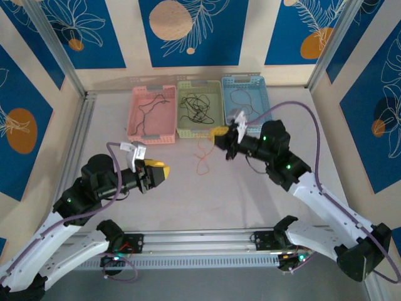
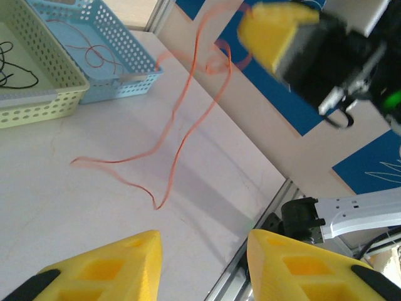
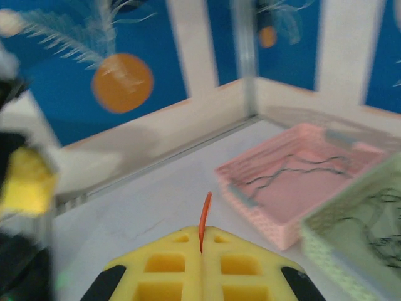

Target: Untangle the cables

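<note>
Clamps the orange cable [image 3: 205,213] in the right pincer [image 3: 202,251], slack trailing onto the surface [image 1: 207,200]. Holds the left pincer [image 2: 203,251] apart and empty nearby.

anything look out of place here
The orange cable is not in a basket: one end is pinched in the shut right gripper, and the rest dangles in loose loops onto the table in front of the green basket. Nothing looks spilled or damaged.

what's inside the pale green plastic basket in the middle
Thin black cables lie tangled on the floor of the pale green perforated plastic basket. In the right wrist view the picture's edge cuts off part of that floor.
</note>
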Controlling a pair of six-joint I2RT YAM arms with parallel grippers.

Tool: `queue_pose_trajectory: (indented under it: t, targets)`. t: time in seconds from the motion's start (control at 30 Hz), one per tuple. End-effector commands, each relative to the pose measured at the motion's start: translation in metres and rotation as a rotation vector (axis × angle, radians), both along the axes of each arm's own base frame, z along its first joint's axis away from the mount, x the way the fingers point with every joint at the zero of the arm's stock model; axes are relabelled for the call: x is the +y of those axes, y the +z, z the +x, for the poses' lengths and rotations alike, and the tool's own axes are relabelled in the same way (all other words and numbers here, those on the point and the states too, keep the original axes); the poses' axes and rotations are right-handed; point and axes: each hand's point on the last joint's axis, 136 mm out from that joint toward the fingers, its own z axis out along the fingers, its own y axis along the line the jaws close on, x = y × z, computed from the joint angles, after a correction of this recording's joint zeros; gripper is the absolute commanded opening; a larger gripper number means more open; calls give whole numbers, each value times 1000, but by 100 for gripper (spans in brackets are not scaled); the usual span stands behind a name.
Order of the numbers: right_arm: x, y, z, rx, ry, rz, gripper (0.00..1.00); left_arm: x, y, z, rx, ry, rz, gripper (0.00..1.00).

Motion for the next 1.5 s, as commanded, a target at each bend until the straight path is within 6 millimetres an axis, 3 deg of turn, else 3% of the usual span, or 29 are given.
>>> queue_pose_trajectory:
  t: [0.0,0.13,0.33,0.53,0.77,0.93,1.47]
  targets:
    - [-25,22,40,79,-139,91,0,6,-5,0,-18,19,32,41]
    - [-34,27,62,156,-184,131,0,4,-11,-1,-6,6,35,45]
    - [-33,32,64,270,-203,214,0,-13,-16,6,11,-44,24,60]
    - [-34,12,66,465,-318,266,0,-48,15,13,-45,-179,-38,61]
    - [-31,-6,58,689,-393,333,0,-98,27,24,-143,-280,52,61]
    - [-26,-10,49,782,-389,379,0,-115,38,33,-234,-298,35,64]
    - [-22,-18,32,976,-433,466,0,-155,15,74,-376,-310,119,60]
